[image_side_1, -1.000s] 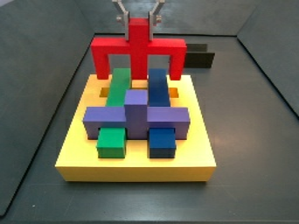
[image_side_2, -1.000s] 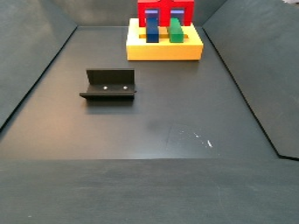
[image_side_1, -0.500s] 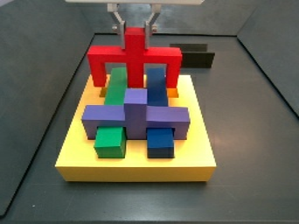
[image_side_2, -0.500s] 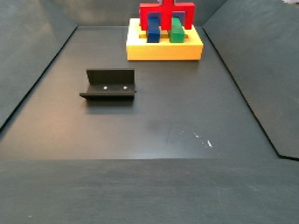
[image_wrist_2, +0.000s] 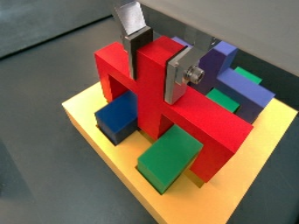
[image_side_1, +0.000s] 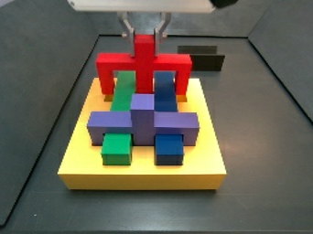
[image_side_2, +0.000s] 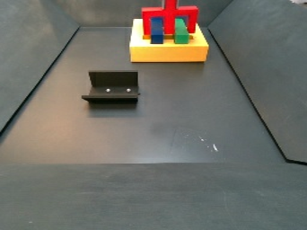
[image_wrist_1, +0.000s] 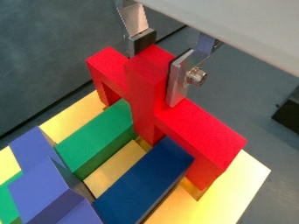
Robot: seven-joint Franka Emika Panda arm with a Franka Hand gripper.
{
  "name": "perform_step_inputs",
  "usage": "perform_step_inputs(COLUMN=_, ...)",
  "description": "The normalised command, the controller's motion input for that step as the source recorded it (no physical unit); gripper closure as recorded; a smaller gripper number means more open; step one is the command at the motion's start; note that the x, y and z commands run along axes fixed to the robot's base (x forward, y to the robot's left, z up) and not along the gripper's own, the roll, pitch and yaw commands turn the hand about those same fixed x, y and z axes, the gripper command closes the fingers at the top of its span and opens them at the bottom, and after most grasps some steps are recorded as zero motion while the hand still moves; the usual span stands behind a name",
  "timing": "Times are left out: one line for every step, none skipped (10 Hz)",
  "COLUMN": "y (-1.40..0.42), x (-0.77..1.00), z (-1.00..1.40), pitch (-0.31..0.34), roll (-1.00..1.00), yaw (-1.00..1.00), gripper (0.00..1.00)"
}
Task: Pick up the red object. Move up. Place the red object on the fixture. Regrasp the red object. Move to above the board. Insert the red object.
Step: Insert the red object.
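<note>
The gripper (image_side_1: 145, 29) is shut on the central stem of the red object (image_side_1: 145, 64), with its fingers (image_wrist_1: 181, 77) on either side of the stem in both wrist views. The red object (image_wrist_1: 176, 122) stands upright over the far end of the yellow board (image_side_1: 145, 169). Its legs straddle the green bar (image_wrist_1: 93, 144) and the blue bar (image_wrist_1: 146, 179) and reach down to the board's top near the orange slots (image_side_1: 184, 92). I cannot tell whether the legs sit in the slots. It also shows in a wrist view (image_wrist_2: 205, 118) and a side view (image_side_2: 170, 22).
A purple block (image_side_1: 145, 119) crosses the green and blue bars at the board's middle. The black fixture (image_side_2: 111, 87) stands alone on the dark floor, apart from the board (image_side_2: 168, 52); in a side view it (image_side_1: 203, 58) shows behind the board. Grey walls enclose the floor.
The gripper has come down with the red object, so its legs now sit lower, beside the green and blue bars at the board's far end.
</note>
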Motion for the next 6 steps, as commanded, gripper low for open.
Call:
perform_step_inputs(y=-0.14, x=0.00, z=-0.18, pitch=-0.011, roll=0.16, yaw=0.00, gripper=1.00)
perform_step_inputs(y=-0.20, x=0.07, z=-0.07, pitch=-0.056, roll=0.05, yaw=0.00, gripper=1.00)
perform_step_inputs(y=-0.15, x=0.06, z=-0.12, pitch=-0.039, roll=0.07, yaw=0.00, gripper=1.00)
perform_step_inputs(y=0.00, x=0.07, z=-0.16, pitch=0.000, roll=0.04, yaw=0.00, gripper=1.00)
perform_step_inputs(y=0.15, x=0.10, z=-0.26, pitch=0.000, roll=0.07, yaw=-0.04, gripper=1.00)
perform_step_inputs(y=0.19, x=0.08, z=-0.22, pitch=0.009, roll=0.07, yaw=-0.04, gripper=1.00)
